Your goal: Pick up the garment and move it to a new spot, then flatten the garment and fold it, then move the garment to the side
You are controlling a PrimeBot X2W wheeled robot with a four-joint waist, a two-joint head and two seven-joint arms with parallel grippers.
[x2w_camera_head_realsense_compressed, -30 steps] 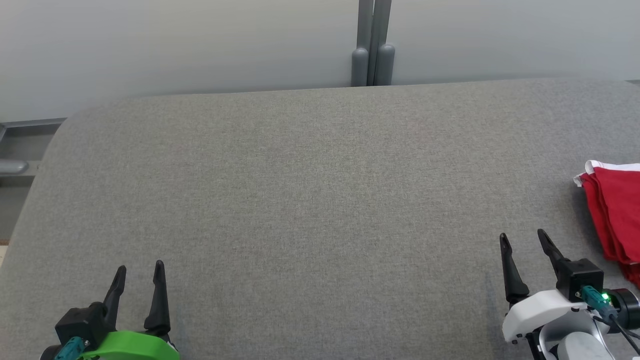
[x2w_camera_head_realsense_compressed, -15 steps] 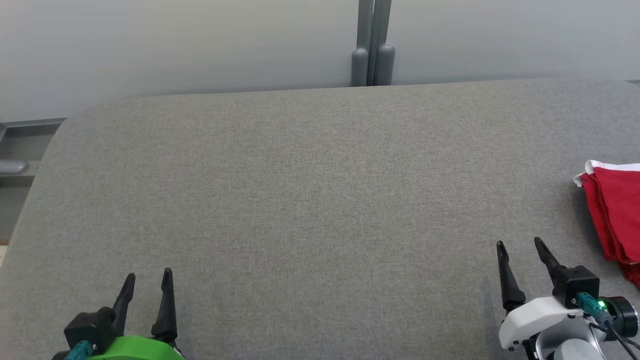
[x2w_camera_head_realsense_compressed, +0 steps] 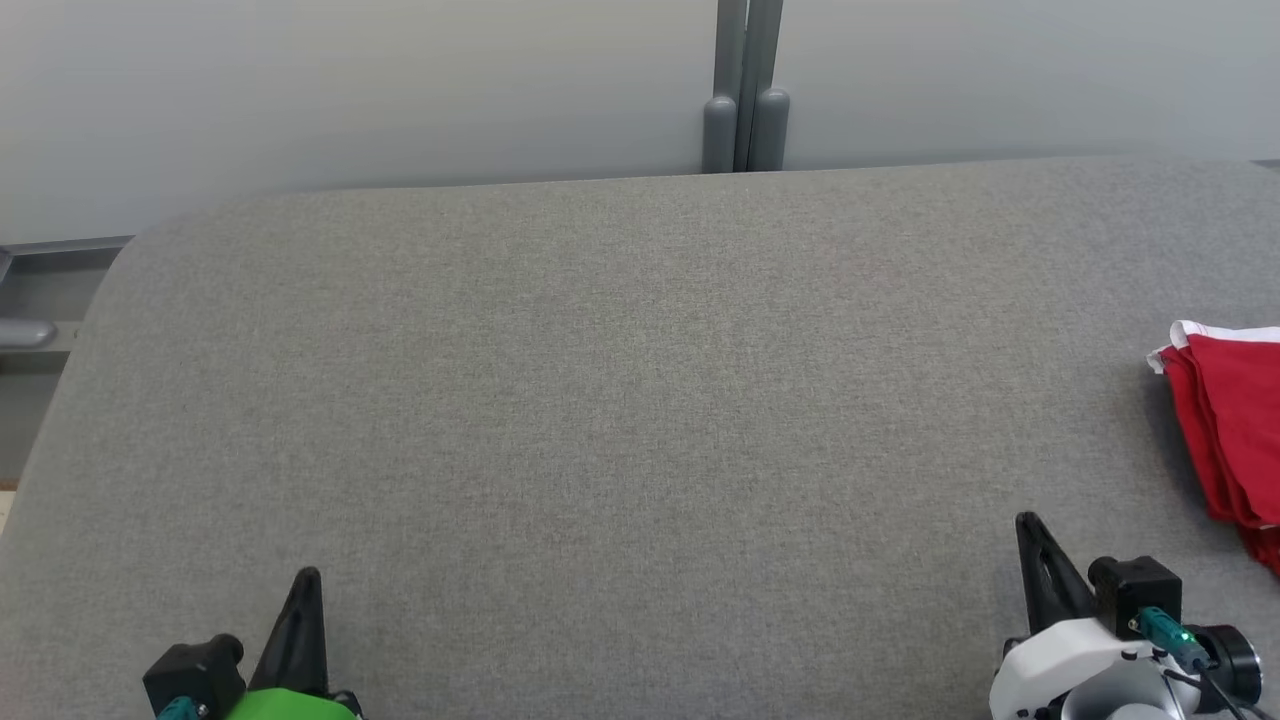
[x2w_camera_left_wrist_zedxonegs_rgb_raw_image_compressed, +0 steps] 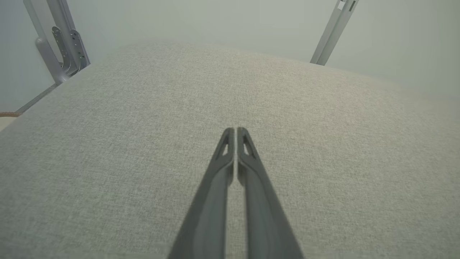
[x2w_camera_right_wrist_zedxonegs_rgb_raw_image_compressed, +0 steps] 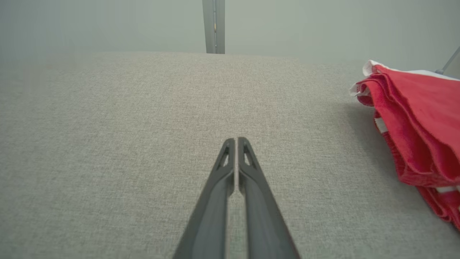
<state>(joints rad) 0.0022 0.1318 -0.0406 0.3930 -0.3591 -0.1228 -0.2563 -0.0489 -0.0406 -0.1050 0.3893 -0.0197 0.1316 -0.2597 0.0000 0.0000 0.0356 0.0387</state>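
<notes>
Both hands are pinched closed on nothing. The left gripper [x2w_camera_left_wrist_zedxonegs_rgb_raw_image_compressed: 235,132] and right gripper [x2w_camera_right_wrist_zedxonegs_rgb_raw_image_compressed: 236,141] each have their fingertips meeting, low over the near edge of the grey cloth-covered table [x2w_camera_head_realsense_compressed: 640,400]. The red garment [x2w_camera_right_wrist_zedxonegs_rgb_raw_image_compressed: 420,118], with a bit of white trim showing, sits in a folded stack at the table's right side, near the right gripper but apart from it. Looks to me like the folding and the move aside are done, so there's basically nothing left.

— What does the room look like?
— A wide table [x2w_camera_head_realsense_compressed: 620,400] covered in grey woven fabric. Behind it, pale grey wall panels [x2w_camera_head_realsense_compressed: 350,90] meet at a grey metal post [x2w_camera_head_realsense_compressed: 745,90]. The light is soft and even.
</notes>
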